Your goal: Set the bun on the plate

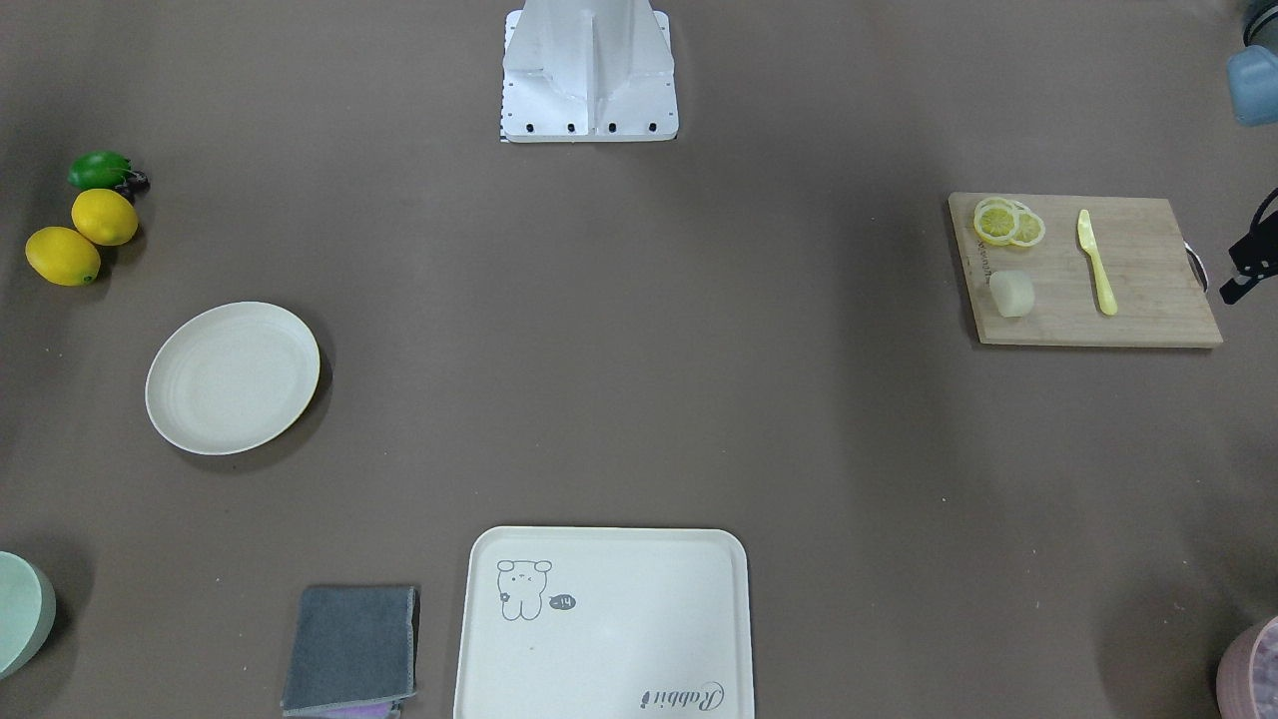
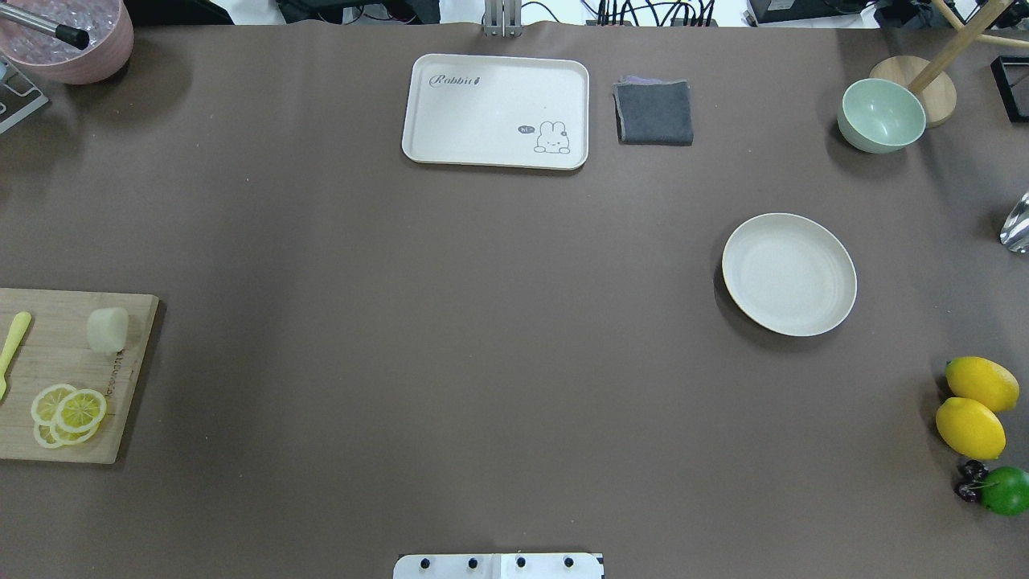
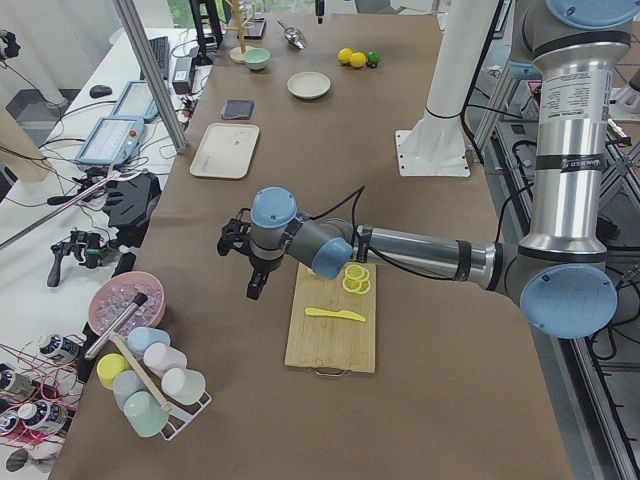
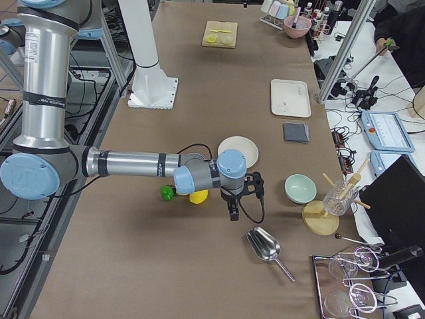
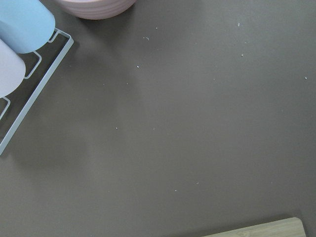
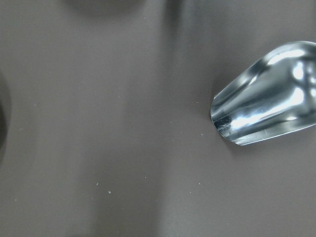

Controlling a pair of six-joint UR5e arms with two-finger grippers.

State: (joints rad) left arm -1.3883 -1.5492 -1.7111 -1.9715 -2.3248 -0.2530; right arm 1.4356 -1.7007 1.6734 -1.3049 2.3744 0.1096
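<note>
The bun (image 1: 1011, 293) (image 2: 107, 330), a small pale rounded block, lies on the wooden cutting board (image 1: 1148, 310) beside lemon slices. The off-white round plate (image 1: 233, 377) (image 2: 789, 273) sits bare on the far side of the table from it. My left gripper (image 3: 256, 285) hangs over the table just off the board's edge, a short way from the bun, which the arm hides in that view. My right gripper (image 4: 232, 211) hovers past the lemons, between the plate and a metal scoop. Both are open. The left wrist view shows table, cups on the rack, a pink bowl and the board's edge; the right shows table and the scoop.
A yellow knife (image 1: 1096, 262) and lemon slices (image 1: 1007, 222) share the board. Two lemons (image 2: 974, 406) and a lime (image 2: 1005, 490) lie near the plate. A cream tray (image 2: 496, 111), grey cloth (image 2: 654, 112), green bowl (image 2: 881, 115), metal scoop (image 6: 266, 94) and cup rack (image 3: 150, 385) stand around.
</note>
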